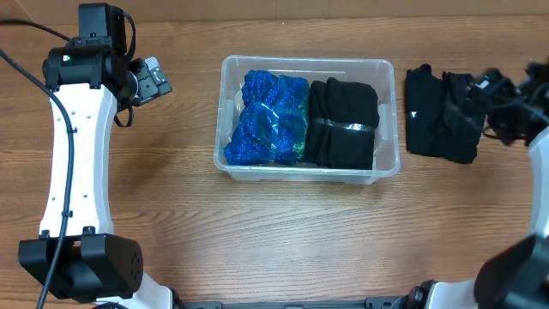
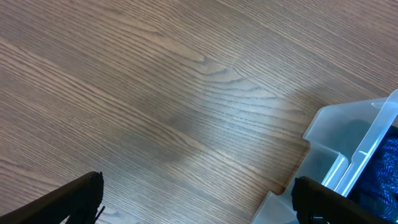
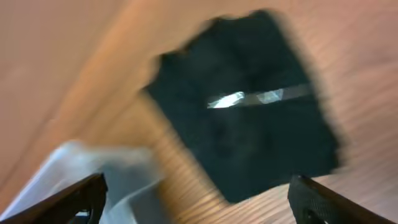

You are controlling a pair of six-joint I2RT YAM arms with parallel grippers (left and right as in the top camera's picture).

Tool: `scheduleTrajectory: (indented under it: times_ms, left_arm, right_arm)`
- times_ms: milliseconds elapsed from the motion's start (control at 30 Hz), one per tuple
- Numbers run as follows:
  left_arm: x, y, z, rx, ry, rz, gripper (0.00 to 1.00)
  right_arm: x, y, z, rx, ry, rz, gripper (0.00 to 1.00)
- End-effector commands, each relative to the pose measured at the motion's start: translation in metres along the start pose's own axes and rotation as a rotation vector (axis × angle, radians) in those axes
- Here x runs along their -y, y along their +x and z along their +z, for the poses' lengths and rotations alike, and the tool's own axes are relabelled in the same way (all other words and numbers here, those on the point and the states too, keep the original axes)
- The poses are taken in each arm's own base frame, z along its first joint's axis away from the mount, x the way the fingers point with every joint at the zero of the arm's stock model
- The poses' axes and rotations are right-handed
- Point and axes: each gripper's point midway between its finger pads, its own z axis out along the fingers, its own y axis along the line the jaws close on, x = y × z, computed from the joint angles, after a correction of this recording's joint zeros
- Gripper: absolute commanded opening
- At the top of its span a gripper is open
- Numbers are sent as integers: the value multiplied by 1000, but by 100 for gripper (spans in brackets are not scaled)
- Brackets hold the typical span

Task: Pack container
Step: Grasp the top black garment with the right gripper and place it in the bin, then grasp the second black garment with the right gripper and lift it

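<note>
The clear plastic container (image 1: 388,103) sits mid-table. It holds a blue patterned bundle (image 1: 268,118) on the left and a black folded bundle (image 1: 343,124) with a clear band on the right. Another black bundle (image 1: 439,113) lies on the table right of the container; it shows blurred in the right wrist view (image 3: 249,106). My right gripper (image 1: 493,94) is open above that bundle's right side, with nothing between its fingers (image 3: 198,202). My left gripper (image 1: 154,79) is open and empty, left of the container, whose corner shows in the left wrist view (image 2: 348,149).
The wooden table (image 1: 171,215) stretches around the container. The left arm's white links (image 1: 77,163) stand along the left edge. The right arm (image 1: 540,154) reaches in from the right edge.
</note>
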Motion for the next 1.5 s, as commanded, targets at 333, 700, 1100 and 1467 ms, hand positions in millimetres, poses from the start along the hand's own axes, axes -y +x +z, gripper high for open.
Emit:
scheduleTrajectory:
  times_ms: [333, 700, 1100, 1467]
  left_arm:
    - [-1, -2, -1, 11, -9, 19, 100]
    - [-1, -2, -1, 11, -9, 19, 100]
    - [-1, -2, -1, 11, -9, 19, 100]
    - [-1, -2, -1, 11, -9, 19, 100]
  right_arm:
    - [79, 26, 149, -246, -83, 31, 94]
    - [-9, 35, 78, -291, -276, 4, 4]
    - [-234, 142, -196, -87, -907, -507, 4]
    - [-154, 192, 44, -289, -105, -627, 48]
